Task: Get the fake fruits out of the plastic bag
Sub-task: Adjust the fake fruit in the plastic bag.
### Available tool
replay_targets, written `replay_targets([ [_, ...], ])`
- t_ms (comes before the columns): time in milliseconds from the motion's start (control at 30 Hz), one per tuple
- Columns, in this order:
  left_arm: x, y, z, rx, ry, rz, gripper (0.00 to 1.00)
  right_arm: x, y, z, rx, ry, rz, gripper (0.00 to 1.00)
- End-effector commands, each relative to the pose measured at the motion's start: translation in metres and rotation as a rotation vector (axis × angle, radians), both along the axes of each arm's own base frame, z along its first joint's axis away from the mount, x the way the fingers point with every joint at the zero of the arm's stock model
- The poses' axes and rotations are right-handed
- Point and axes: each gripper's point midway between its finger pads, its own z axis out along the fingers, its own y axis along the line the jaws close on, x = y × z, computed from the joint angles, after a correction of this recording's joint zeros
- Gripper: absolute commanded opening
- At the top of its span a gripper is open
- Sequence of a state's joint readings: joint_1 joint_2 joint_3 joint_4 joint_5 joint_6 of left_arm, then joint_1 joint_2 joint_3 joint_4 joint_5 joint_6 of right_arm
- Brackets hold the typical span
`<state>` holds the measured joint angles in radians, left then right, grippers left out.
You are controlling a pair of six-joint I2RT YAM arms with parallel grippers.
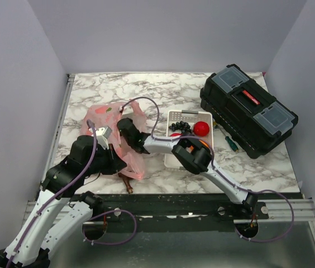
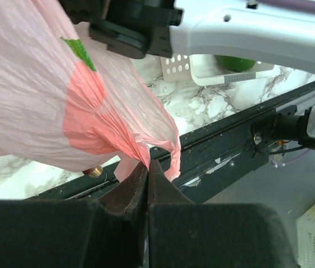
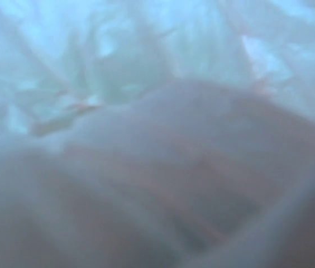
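Observation:
The pink plastic bag (image 1: 108, 118) lies crumpled at the left middle of the marble table. My left gripper (image 2: 147, 165) is shut on the bag's lower edge (image 2: 138, 146) and holds it up above the table's front rail. My right gripper (image 1: 124, 129) reaches into the bag from the right. Its fingers are hidden in the plastic, and the right wrist view shows only blurred film. A black grape bunch (image 1: 180, 126) and a red apple (image 1: 202, 128) lie in the white tray (image 1: 170, 158). A green fruit (image 2: 235, 62) also shows in the tray.
A black toolbox (image 1: 248, 109) stands at the right back. A green-handled screwdriver (image 1: 231, 143) lies between the toolbox and the tray. A brown tool (image 1: 127, 182) lies at the table's front edge below the bag. A black rail (image 2: 230, 139) runs along the front.

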<state>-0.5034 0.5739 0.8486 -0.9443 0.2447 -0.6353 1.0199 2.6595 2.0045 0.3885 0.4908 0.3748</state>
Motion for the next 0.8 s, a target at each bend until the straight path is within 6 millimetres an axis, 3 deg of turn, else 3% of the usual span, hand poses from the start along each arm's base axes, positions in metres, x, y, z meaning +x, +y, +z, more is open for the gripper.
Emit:
replay_targets([
  [0,-0.006,0.003,-0.007,0.021,0.014,-0.015,0.0,0.01,-0.051,0.008,-0.05,-0.002,-0.14,0.33],
  [133,-0.004,0.006,-0.01,0.049,0.014,-0.01,0.0,0.007,-0.078,0.026,-0.115,-0.074,-0.17,0.31],
  [400,0.005,0.03,-0.024,0.181,0.017,0.076,0.0,-0.014,-0.102,0.065,-0.12,-0.153,-0.098,0.28],
  [600,0.003,0.026,-0.018,0.166,-0.006,0.039,0.0,-0.032,-0.115,0.066,-0.088,-0.131,-0.057,0.28],
  [767,0.002,0.029,-0.01,0.181,-0.013,0.031,0.0,-0.035,-0.129,0.064,-0.066,-0.103,-0.112,0.36],
])
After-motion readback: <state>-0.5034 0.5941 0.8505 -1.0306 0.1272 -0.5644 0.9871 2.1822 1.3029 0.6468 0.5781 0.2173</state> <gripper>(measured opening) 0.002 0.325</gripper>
